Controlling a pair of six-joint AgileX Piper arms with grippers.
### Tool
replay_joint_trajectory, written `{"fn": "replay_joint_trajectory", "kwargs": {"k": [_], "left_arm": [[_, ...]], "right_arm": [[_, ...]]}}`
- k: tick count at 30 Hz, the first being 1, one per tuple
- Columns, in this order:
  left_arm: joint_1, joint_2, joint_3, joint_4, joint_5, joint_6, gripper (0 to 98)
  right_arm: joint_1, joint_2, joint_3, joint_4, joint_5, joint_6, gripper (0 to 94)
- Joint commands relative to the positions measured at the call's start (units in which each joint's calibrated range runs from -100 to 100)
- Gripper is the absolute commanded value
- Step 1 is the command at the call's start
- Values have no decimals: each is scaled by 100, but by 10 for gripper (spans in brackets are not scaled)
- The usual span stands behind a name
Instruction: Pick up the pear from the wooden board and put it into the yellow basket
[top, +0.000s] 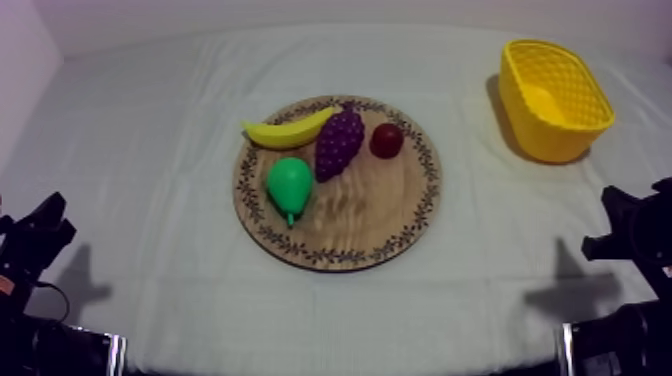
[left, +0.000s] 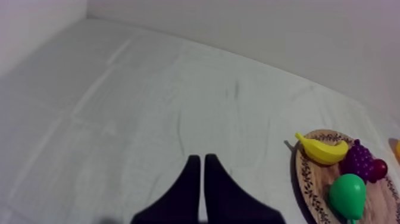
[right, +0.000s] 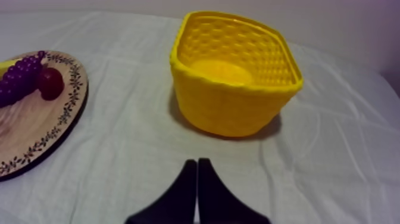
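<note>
No legible text, label, brand, number or sign anywhere.

The wooden board (top: 372, 218) lies at the middle of the table (top: 140, 170). On it, the banana (top: 288, 130) lies along the far left rim, its right end at the bunch of grapes (top: 339, 143). The small red fruit (top: 387, 140) sits just right of the grapes. The pear (top: 289, 184) lies nearer, before the banana and just left of the grapes. The basket (top: 545, 138) stands at the table's far right, well apart from the board.
</note>
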Motion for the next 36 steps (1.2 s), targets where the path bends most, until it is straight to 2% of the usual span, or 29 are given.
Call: {"fn": "replay_joint_trajectory", "kwargs": {"k": [1, 13, 19, 27, 33, 36], "left_arm": [[0, -2, -5, -1, 1, 0, 1], [0, -2, -5, -1, 1, 0, 1], [0, -2, -5, -1, 1, 0, 1], [0, -2, -5, -1, 1, 0, 1], [0, -2, -5, -1, 1, 0, 1], [0, -2, -5, -1, 1, 0, 1]], "right_arm": [[125, -12, 2, -2, -11, -581, 5], [112, 18, 2, -4, 118, -582, 3], [124, 614, -219, -92, -163, -580, 3], [-9, 2513, -2039, -222, 104, -803, 3], [-2, 3830, -3764, -613, 782, -702, 3], [-118, 4459, -4649, -662, 1187, -797, 3]]}}
